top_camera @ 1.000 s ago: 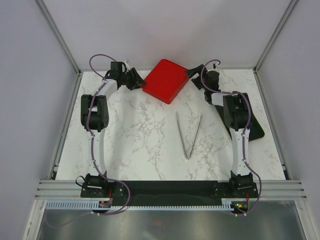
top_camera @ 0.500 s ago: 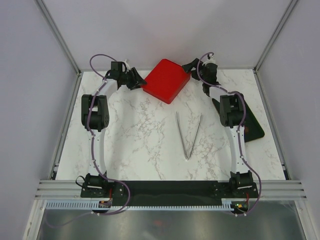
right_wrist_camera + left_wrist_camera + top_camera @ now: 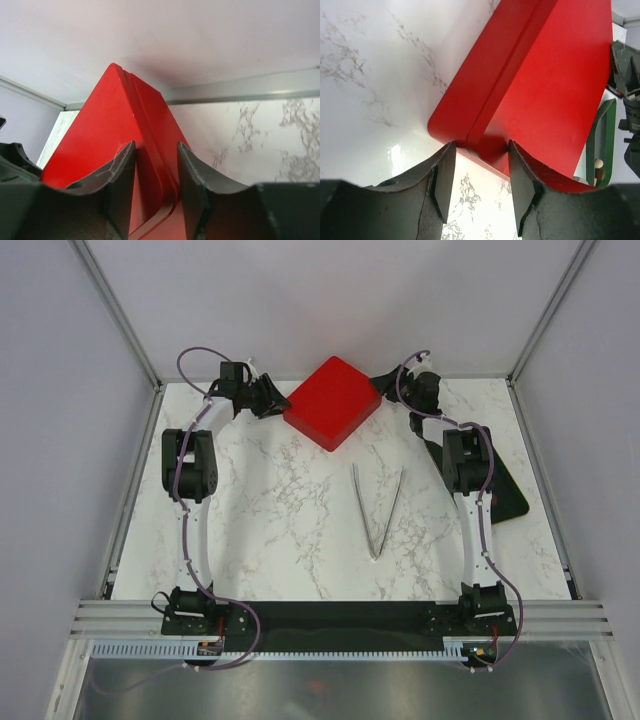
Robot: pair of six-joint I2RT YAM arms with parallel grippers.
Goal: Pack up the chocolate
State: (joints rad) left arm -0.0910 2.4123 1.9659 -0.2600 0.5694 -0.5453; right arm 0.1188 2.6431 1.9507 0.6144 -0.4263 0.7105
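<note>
While the red box [image 3: 331,401] sat closed at the far edge of the bench [image 3: 280,510], the left gripper [image 3: 481,145] held its jaws pinched on one corner. The right gripper [image 3: 156,146] appeared to pinch the opposite corner. Packing looked unstarted. A few tan chocolate pieces [image 3: 598,168] showed beyond the box, and tweezers [image 3: 377,510] lay untouched mid-bench.

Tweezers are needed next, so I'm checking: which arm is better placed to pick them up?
Probably right: the tweezers lie right of centre, nearer that arm's base. Both the left end effector and right end effector clasp corners of the red box.
</note>
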